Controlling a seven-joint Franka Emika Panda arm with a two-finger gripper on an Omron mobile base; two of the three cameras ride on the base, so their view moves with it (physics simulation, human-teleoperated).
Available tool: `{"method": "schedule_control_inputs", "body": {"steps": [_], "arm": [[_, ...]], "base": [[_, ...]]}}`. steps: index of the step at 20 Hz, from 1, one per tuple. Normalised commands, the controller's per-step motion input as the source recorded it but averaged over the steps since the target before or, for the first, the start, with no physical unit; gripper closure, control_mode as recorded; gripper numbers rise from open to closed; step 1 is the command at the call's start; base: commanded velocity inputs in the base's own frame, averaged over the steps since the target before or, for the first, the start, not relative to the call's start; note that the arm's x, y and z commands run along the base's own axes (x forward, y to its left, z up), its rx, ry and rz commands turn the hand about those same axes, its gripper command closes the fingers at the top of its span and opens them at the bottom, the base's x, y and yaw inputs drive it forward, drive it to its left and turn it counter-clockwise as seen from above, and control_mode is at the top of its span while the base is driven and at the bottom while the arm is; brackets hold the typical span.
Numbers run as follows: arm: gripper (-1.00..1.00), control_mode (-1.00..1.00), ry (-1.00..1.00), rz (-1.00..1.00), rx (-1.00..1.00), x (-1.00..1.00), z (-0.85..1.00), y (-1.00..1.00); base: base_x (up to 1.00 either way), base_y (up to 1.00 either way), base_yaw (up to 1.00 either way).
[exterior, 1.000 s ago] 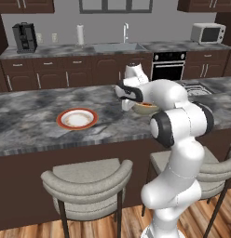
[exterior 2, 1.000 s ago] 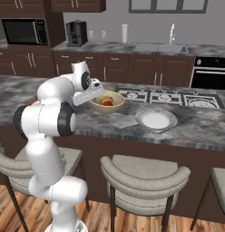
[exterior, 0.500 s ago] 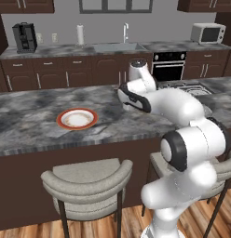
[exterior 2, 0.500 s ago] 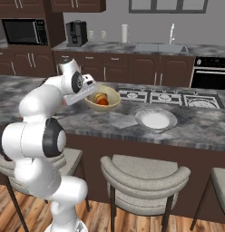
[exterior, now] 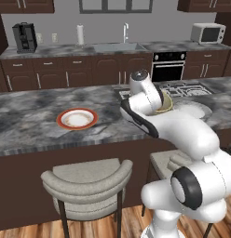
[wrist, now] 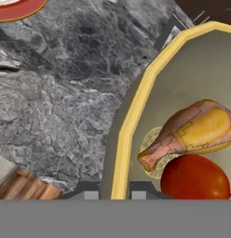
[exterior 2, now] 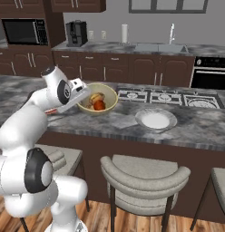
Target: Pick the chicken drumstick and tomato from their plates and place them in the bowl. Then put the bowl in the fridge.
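The tan bowl (exterior 2: 106,109) hangs tilted just above the marble counter, left of the stove top. My gripper (exterior 2: 80,96) is shut on its near rim. In the hand view the yellow rim (wrist: 131,116) runs between my gripper's (wrist: 115,190) two dark tips. Inside the bowl lie the golden-brown chicken drumstick (wrist: 196,130) and the red tomato (wrist: 194,179), also visible as drumstick (exterior 2: 96,96) and tomato (exterior 2: 99,105). The arm hides most of the bowl (exterior: 167,104) in the left base view. Both plates stand bare: the red-rimmed one (exterior: 77,118) and the white one (exterior 2: 156,119). The fridge is out of view.
The stove top (exterior 2: 168,97) lies on the island behind the white plate. Grey stools (exterior 2: 141,174) stand along the counter's near edge. Across the aisle the back counter carries a sink (exterior: 118,47), a coffee maker (exterior: 24,38) and a microwave (exterior: 208,33).
The arm has swung its elbow round into a new pose. The bowl has risen slightly off the counter and tipped, with the gripper still clamped on its rim.
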Motion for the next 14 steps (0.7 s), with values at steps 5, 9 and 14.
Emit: {"method": "schedule_control_inputs", "body": {"steps": [5, 9, 14], "arm": [[1.00, -1.00, 0.16, -0.08, -0.10, -0.49, 0.34, 0.13], [1.00, -1.00, 0.11, -0.08, -0.13, -0.46, 0.22, 0.23], [1.00, -1.00, 0.05, -0.09, -0.12, -0.34, 0.10, 0.26]], "base": [[0.00, 0.00, 0.00], [0.00, 0.00, 0.00], [0.00, 0.00, 0.00]]}}
